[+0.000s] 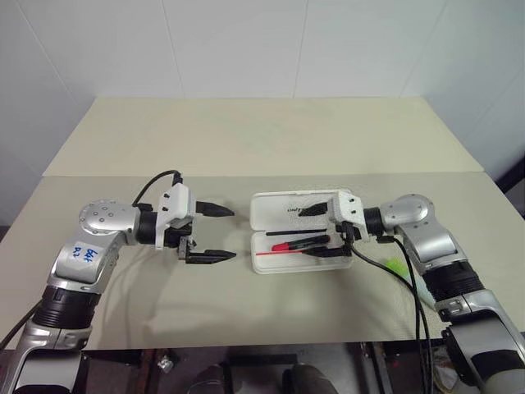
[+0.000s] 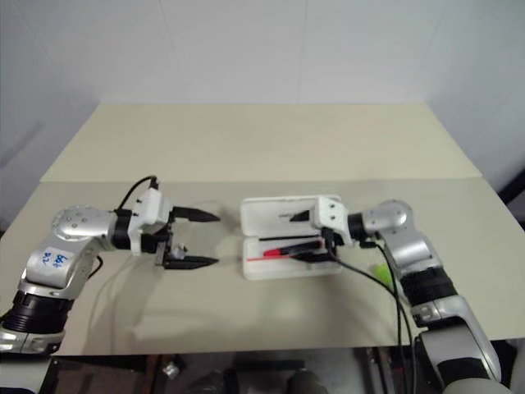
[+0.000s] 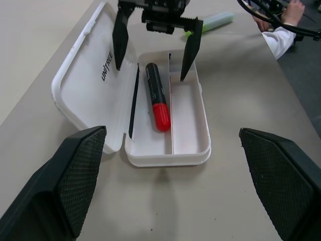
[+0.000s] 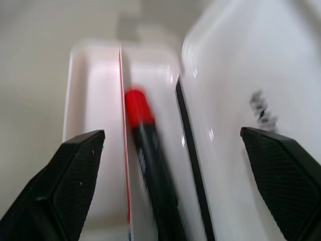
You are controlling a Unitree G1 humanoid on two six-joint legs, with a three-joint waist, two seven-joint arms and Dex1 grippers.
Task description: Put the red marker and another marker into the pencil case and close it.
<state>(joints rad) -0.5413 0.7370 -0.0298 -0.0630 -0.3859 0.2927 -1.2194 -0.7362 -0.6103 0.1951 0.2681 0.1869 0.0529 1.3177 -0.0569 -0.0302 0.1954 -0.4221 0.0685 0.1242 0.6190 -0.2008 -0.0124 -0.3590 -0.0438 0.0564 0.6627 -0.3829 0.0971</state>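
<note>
The white pencil case lies open at the table's middle, lid flat toward the far side. The red marker, red at one end and black along the rest, lies loose in the tray compartment beside the hinge. My right gripper hangs open just above it, one finger over the lid and one over the tray, holding nothing. The other marker, pale with a lime-green cap, rests on the table beyond the case's right end, partly behind my right arm. My left gripper stands open and empty left of the case.
A person's hand and white sleeve show past the table's right side. A black cable runs along my right forearm. A seam splits the table into a near and a far half.
</note>
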